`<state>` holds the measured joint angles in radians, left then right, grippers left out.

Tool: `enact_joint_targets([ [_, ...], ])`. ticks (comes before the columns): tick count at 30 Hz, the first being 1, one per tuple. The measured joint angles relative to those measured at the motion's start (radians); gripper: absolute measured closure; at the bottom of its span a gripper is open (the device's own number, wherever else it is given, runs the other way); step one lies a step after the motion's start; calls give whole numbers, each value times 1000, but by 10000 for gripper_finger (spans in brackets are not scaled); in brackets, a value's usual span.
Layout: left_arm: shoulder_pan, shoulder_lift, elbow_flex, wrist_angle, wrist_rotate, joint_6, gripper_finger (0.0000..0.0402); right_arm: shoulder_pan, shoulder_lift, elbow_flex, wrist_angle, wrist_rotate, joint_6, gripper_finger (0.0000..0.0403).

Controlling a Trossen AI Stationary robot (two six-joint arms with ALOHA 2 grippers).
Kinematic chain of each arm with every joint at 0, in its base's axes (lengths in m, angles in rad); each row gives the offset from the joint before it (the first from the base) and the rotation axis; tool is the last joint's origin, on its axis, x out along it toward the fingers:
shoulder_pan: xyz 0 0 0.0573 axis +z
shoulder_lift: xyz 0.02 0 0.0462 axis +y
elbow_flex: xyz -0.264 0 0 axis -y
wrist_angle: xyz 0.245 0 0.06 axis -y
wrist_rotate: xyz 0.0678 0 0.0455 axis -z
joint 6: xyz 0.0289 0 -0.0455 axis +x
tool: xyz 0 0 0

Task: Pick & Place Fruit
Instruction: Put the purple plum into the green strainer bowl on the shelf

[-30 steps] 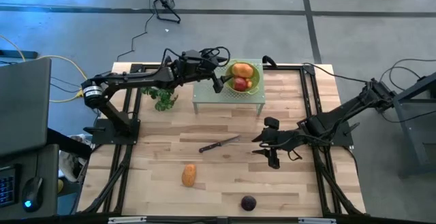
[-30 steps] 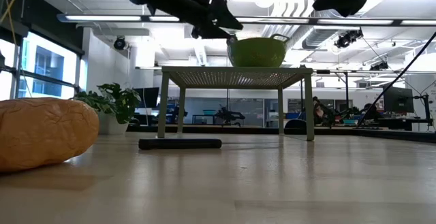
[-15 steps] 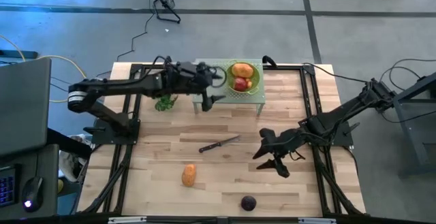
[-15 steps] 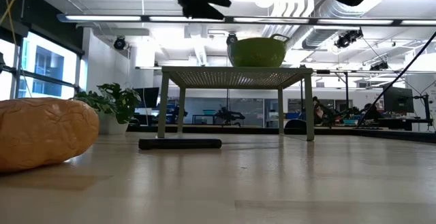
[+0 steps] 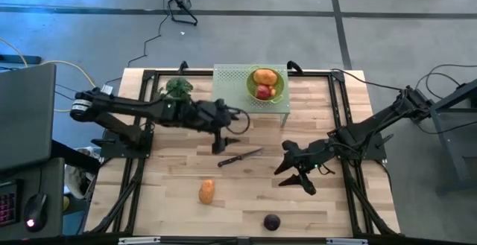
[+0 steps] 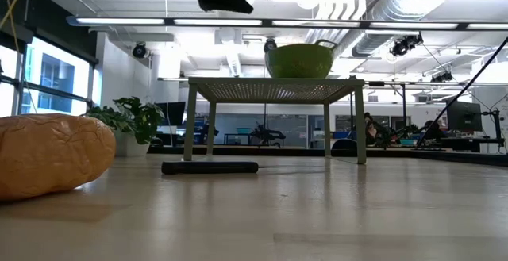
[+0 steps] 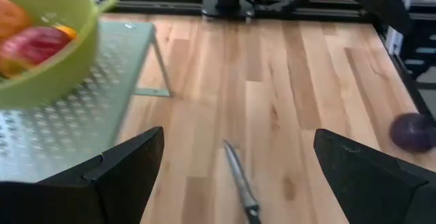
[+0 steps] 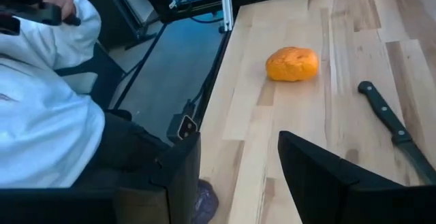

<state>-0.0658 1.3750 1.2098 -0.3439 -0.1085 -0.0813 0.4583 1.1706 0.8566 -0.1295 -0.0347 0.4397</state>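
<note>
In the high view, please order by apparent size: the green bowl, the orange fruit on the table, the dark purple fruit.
1. green bowl
2. orange fruit
3. dark purple fruit, only slightly smaller than the orange one

You get the whole pale wooden slatted table [image 5: 246, 193] from straight overhead in the high view. The low view sits at tabletop level, close beside the oblong orange fruit [image 6: 49, 154], facing the perforated green metal stand [image 6: 276, 89]. Your left wrist view looks down past the slim dark-handled knife [image 7: 240, 180]; your right wrist view shares that knife [image 8: 393, 125] and the orange fruit [image 8: 291, 64].
</note>
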Motion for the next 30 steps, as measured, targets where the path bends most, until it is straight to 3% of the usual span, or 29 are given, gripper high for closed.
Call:
enact_joint_targets([
  [7, -116, 0, 0, -13, -14, -94, 30, 0, 6, 0, 18, -11, 2, 194],
  [13, -189, 0, 0, -27, -19, -166, 30, 0, 70, 0, 86, -22, 7, 113],
  [20, -252, 0, 0, -66, -95, -248, 30, 6, 188, 0, 120, -59, 0, 29],
  [30, -309, 0, 0, -206, -164, -435, 30, 120, 334, 0, 223, -8, -130, 14],
])
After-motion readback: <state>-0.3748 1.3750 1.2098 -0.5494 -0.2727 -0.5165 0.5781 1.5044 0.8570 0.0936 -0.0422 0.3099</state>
